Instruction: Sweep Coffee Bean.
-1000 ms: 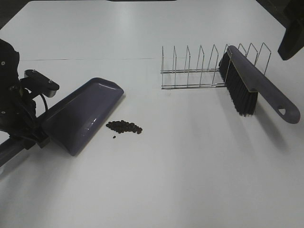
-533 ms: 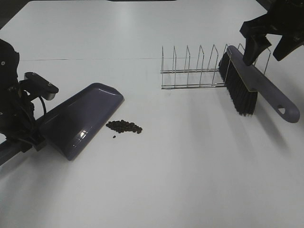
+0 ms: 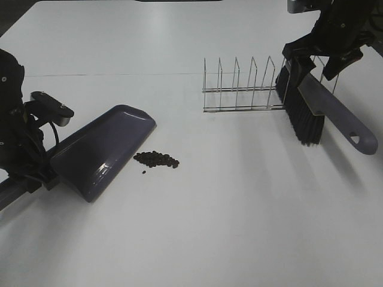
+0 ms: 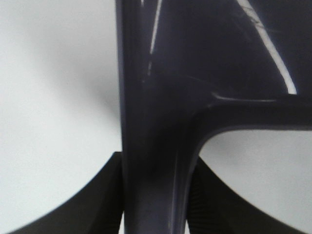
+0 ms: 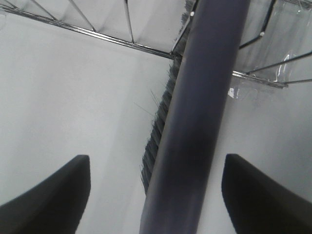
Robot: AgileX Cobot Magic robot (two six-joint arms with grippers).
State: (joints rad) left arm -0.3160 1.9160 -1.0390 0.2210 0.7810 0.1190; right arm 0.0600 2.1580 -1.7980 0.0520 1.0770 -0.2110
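Note:
A small pile of dark coffee beans lies on the white table just right of the purple dustpan. My left gripper is shut on the dustpan's handle at the far left, and the pan's mouth is tilted toward the beans. The purple brush with black bristles leans in the wire rack at the back right. My right gripper hangs open just above the brush, its fingers on either side of the brush back without touching it.
The wire rack has several upright loops and stands behind the brush. One stray bean lies a little in front of the pile. A seam line crosses the table at the back.
My right arm has come in from the upper right and dropped over the brush, with its fingers now straddling it. The dustpan has tipped slightly in my left gripper. The beans lie as before.

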